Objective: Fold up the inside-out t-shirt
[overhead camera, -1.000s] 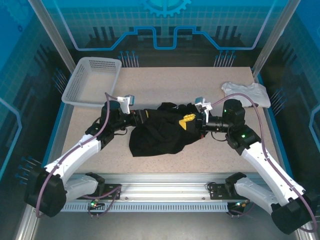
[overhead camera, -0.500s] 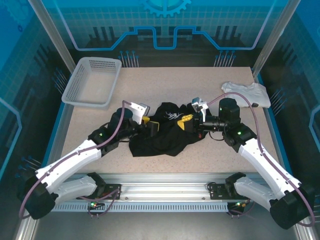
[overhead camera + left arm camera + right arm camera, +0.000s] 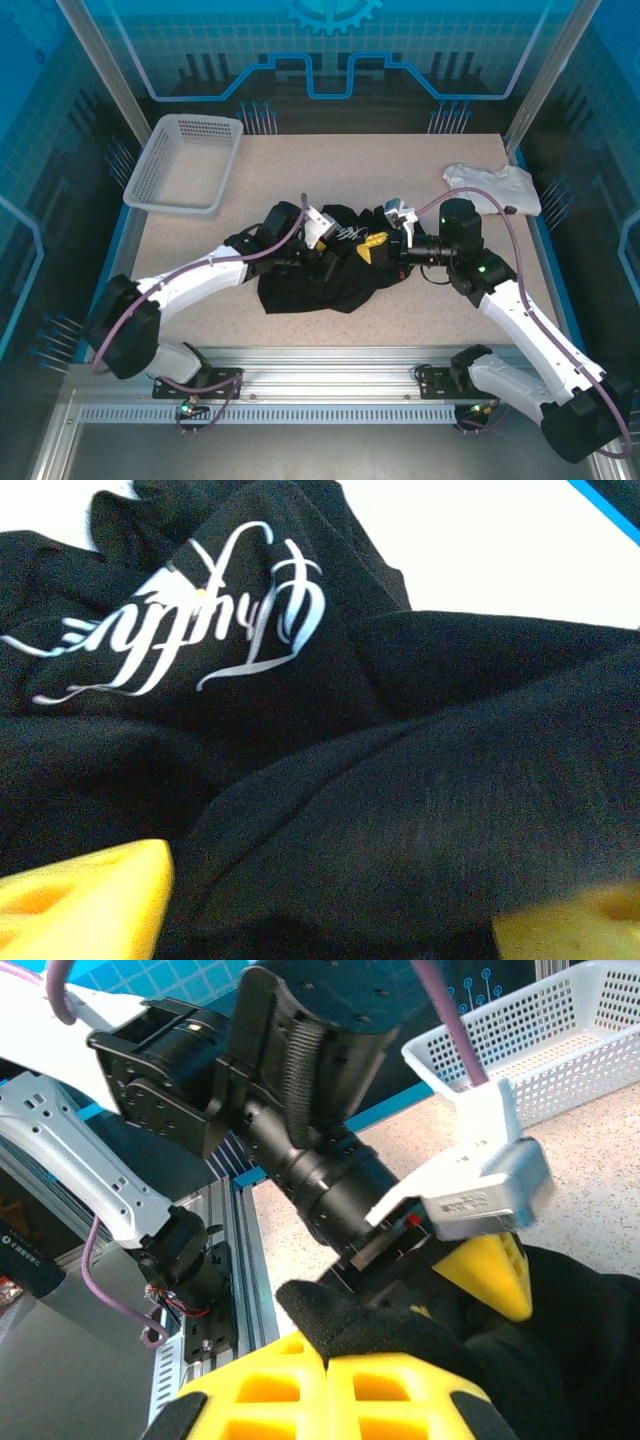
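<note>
Basket: a white perforated plastic basket (image 3: 185, 163) sits at the far left corner of the speckled beige table (image 3: 400, 170), well apart from the shirt.

Left arm: it reaches in from the near left, and its wrist lies over the left part of the shirt heap.

Left gripper: the left gripper (image 3: 330, 915) hangs low over the cloth. Its yellow fingers (image 3: 90, 895) are spread wide, one at each lower corner of the left wrist view. Black cloth lies between and beneath them, and they clamp nothing.

Shirt: the black short-sleeved cloth t-shirt (image 3: 310, 280) lies bunched and rumpled at the middle of the table, between the two grippers.

Print: a white script print (image 3: 190, 620) shows on a raised fold near the far edge of the heap, just ahead of the left gripper.

Right gripper: the right gripper (image 3: 325, 1385) sits at the right edge of the heap. Its yellow fingers are pressed together, pinching a fold of the black cloth that sticks up from their tips.

Right arm: it comes in from the near right, with its wrist level and pointing left towards the shirt.

Other garment: a crumpled white cloth garment (image 3: 495, 185) lies near the far right edge of the table, apart from the shirt.
</note>
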